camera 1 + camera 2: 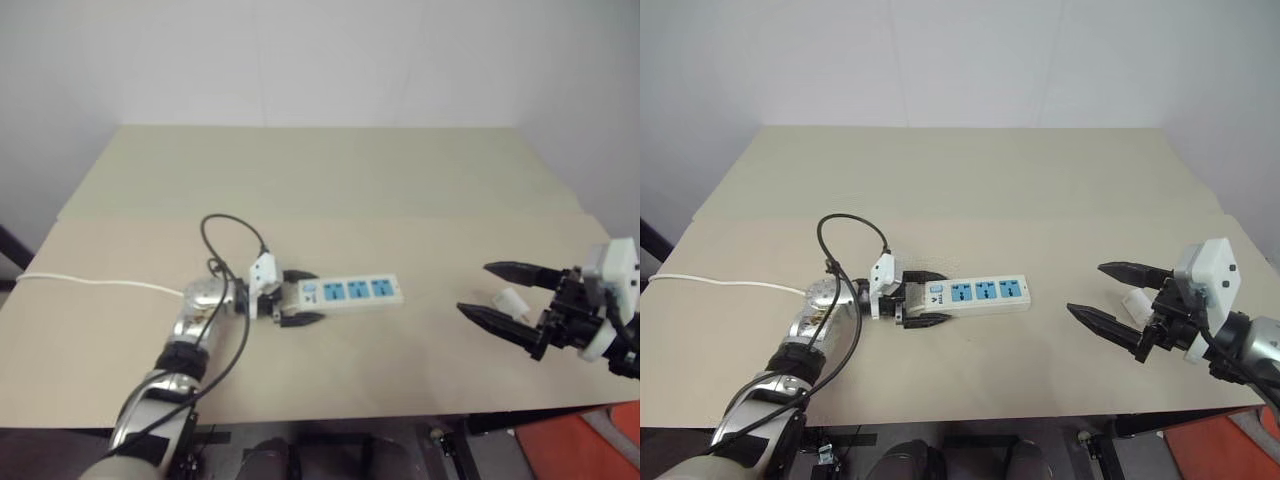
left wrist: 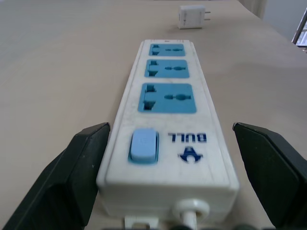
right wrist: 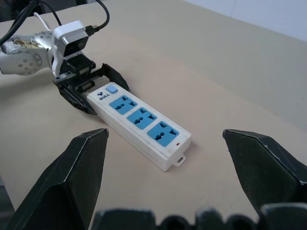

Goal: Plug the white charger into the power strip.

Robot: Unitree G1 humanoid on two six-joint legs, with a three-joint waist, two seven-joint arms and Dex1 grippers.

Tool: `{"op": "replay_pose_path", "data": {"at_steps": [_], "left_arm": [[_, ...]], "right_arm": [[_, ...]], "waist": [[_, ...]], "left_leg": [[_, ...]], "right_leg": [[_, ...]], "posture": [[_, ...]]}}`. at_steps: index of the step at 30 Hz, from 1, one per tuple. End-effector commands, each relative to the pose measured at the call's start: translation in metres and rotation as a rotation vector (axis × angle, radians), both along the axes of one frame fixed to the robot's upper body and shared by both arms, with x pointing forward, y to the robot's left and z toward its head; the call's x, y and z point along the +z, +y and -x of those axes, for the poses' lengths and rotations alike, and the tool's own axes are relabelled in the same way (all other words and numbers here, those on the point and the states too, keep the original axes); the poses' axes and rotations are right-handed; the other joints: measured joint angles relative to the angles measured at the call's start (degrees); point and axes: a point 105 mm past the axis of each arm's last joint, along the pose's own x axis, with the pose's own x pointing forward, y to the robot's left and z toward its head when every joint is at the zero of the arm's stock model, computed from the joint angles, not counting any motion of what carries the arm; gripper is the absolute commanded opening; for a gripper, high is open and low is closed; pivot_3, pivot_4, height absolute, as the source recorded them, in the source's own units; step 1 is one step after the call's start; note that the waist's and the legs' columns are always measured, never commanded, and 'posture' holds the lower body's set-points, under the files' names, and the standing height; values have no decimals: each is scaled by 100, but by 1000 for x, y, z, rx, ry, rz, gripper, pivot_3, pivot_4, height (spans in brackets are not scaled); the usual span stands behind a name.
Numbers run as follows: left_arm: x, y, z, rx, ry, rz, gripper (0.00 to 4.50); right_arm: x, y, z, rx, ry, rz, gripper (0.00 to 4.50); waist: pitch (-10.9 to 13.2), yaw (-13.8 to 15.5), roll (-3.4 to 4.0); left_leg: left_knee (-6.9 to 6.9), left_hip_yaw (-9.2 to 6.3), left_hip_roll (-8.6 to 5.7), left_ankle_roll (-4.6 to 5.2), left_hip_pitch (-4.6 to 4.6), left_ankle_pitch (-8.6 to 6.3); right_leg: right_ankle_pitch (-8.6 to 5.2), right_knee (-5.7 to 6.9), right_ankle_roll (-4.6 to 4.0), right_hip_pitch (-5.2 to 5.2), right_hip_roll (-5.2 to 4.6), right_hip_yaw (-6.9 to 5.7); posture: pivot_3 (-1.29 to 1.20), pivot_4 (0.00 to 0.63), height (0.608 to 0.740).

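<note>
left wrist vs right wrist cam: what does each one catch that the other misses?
Left wrist view: the white charger lying on the table beyond the far end of the power strip, prongs pointing sideways, and the strip's cord socket up close.

Right wrist view: the left gripper from outside, fingers open either side of the strip's switch end, plus the right gripper open, apart from the strip.

Both: the strip, three blue sockets free, blue switch, tan table.
</note>
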Motion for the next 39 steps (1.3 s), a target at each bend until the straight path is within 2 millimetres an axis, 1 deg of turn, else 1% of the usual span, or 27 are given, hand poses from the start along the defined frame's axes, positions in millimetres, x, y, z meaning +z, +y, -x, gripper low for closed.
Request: {"op": "replay_pose_path", "data": {"at_steps": [1, 8, 14, 23, 26, 28, 34, 39], "left_arm": [[-4, -8, 0, -20, -11, -8, 4460], [-15, -9, 2, -32, 1, -34, 4460], [-23, -3, 2, -12, 17, -62, 4460], [-28, -5, 4, -28, 46, -75, 4460], [-29, -5, 4, -30, 48, -77, 3859], [-29, -5, 4, -34, 48, -81, 3272], [-30, -5, 4, -44, 53, -91, 3277], [-30, -6, 5, -51, 56, -92, 3277]], "right_arm": [[8, 4, 4, 16, -26, 0, 4500], [8, 4, 6, 15, -21, 1, 4500], [7, 4, 5, 19, -22, 3, 4500], [10, 4, 3, 26, -30, 7, 4500], [11, 5, 4, 27, -32, 7, 4500], [11, 5, 4, 27, -35, 7, 4500], [15, 4, 5, 26, -41, 1, 4500], [13, 1, 3, 10, -38, 2, 4500]], "waist": [[0, 14, 0], [-4, 50, 4], [-11, 46, 11], [-43, 36, 48], [-45, 37, 49], [-46, 38, 49], [-47, 39, 49], [-49, 38, 49]], "left_leg": [[0, 0, 0, 0, 0, 0], [2, 0, -1, 7, 3, -4], [2, 0, 0, 7, 8, -4], [1, 0, 0, 13, 11, -8], [2, 1, 0, 14, 11, -8], [1, 0, 0, 15, 11, -9], [2, 1, 0, 16, 11, -9], [1, 0, 1, 18, 11, -10]], "right_leg": [[0, 0, 0, 0, 0, 0], [0, -2, 0, 4, -6, 0], [0, -3, 0, 7, -6, 0], [0, -6, 0, 9, -6, 1], [0, -6, 0, 9, -6, 1], [0, -7, 0, 9, -6, 1], [0, -8, 0, 9, -6, 1], [0, -9, 0, 9, -6, 1]], "posture": [[0, 150, 740], [0, 150, 740], [0, 150, 740], [0, 150, 740], [0, 150, 740], [0, 150, 740], [0, 150, 740], [0, 150, 740]]}}
